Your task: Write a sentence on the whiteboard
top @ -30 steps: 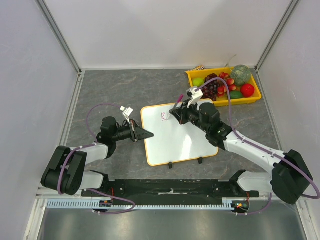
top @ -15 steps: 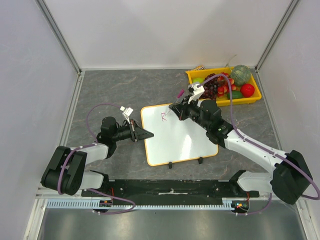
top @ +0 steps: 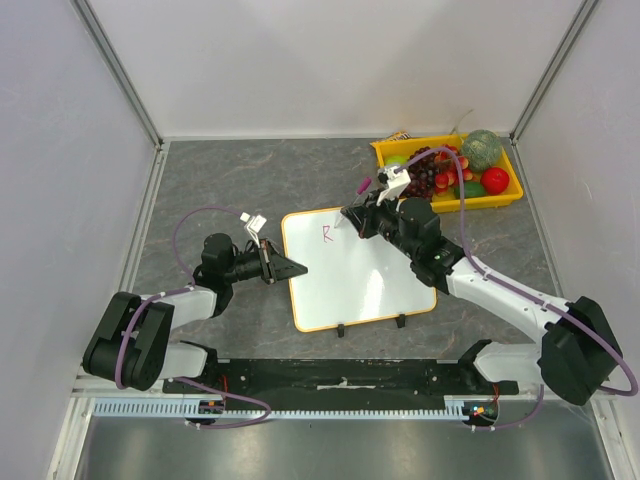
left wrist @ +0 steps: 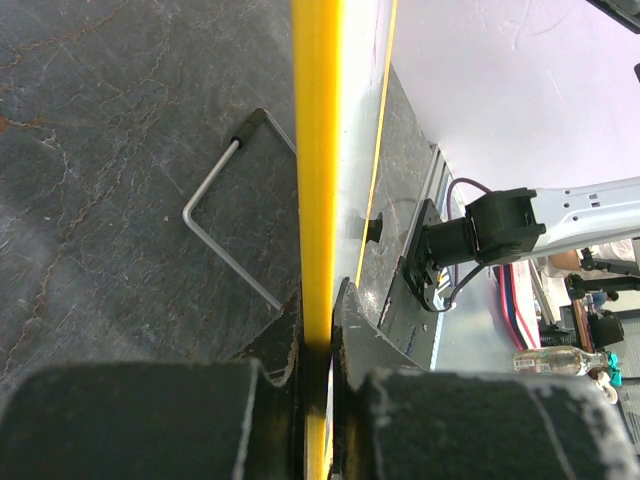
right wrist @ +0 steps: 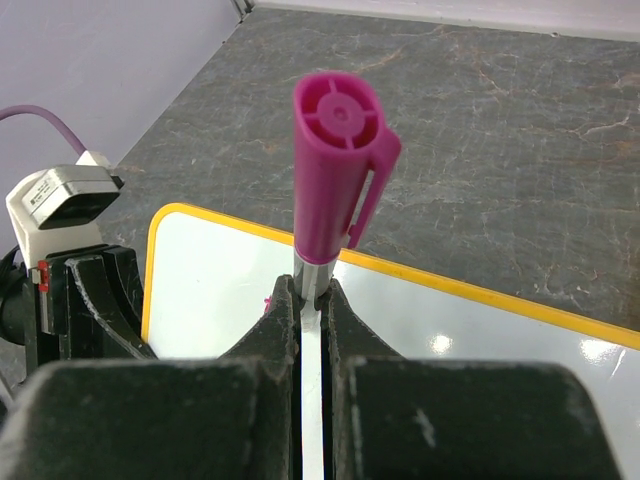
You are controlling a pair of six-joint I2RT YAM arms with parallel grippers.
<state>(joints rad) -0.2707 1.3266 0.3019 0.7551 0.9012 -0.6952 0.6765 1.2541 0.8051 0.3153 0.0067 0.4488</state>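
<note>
On the grey table [top: 230, 180], the left gripper [top: 296, 268] pinches the whiteboard [top: 350, 285] at its left rim. The right gripper [top: 352, 217] holds a magenta marker [top: 361, 188] tightly beside the sentence [top: 326, 233], which is only a pink "R".

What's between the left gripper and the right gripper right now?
Top view: only the whiteboard, bare except one pink letter R near the right gripper. The left gripper clamps its edge.

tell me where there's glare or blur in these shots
Top view: soft sheen on the whiteboard, near side. Right wrist view: small glare spots on it, right fingers blurred, marker sharp. Left wrist view: left fingers out of focus, far background washed out.
</note>
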